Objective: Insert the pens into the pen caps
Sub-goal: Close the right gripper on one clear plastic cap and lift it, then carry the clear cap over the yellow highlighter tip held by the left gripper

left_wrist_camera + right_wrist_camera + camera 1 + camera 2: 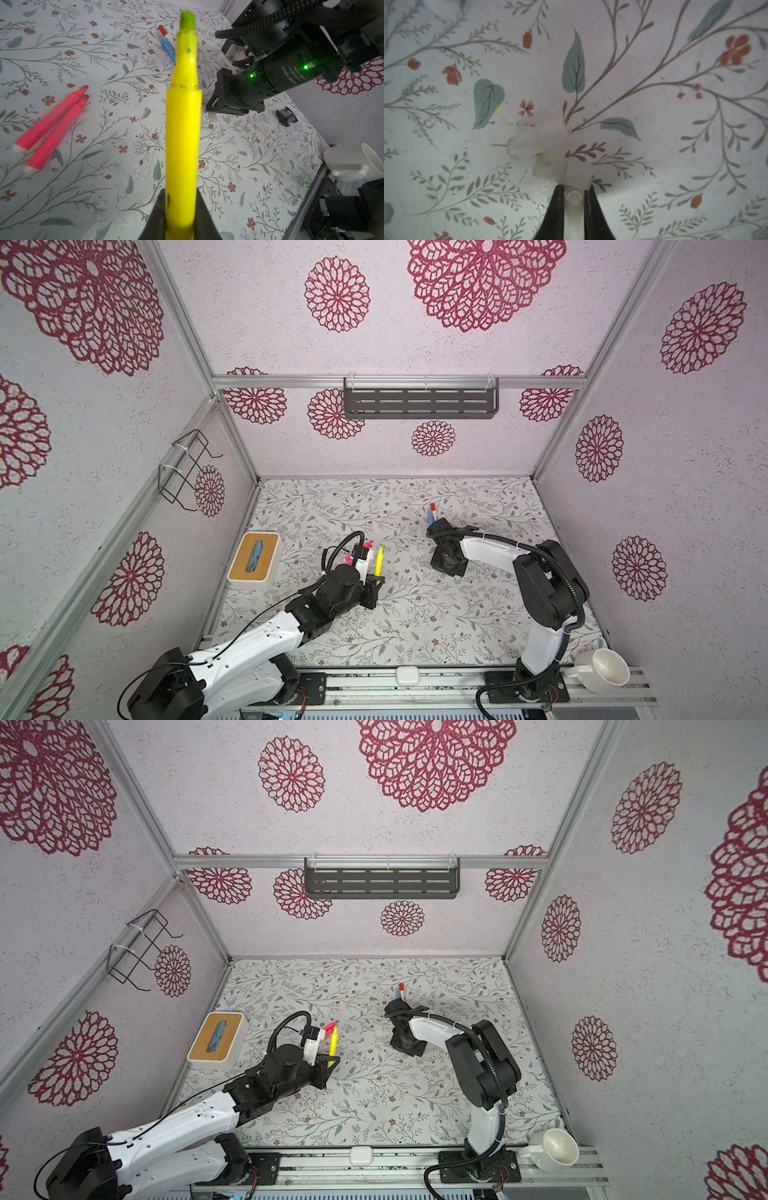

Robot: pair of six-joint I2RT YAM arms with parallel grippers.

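The yellow pen (182,124) sits near the table's middle with its tip toward 12 o'clock, its base clamped in the narrow fingers of the left gripper (180,199). At its 3 o'clock the right gripper (572,193) pinches a clear cap (572,209) close to two loose caps (537,137) on the floral table sheet (415,614). A tissue box (254,556) sits at 9 o'clock and a white mug (604,670) at 5. The red-medallion walls (415,344) carry a dark shelf (420,403) at 12 and a wire rack (187,470) at 10.
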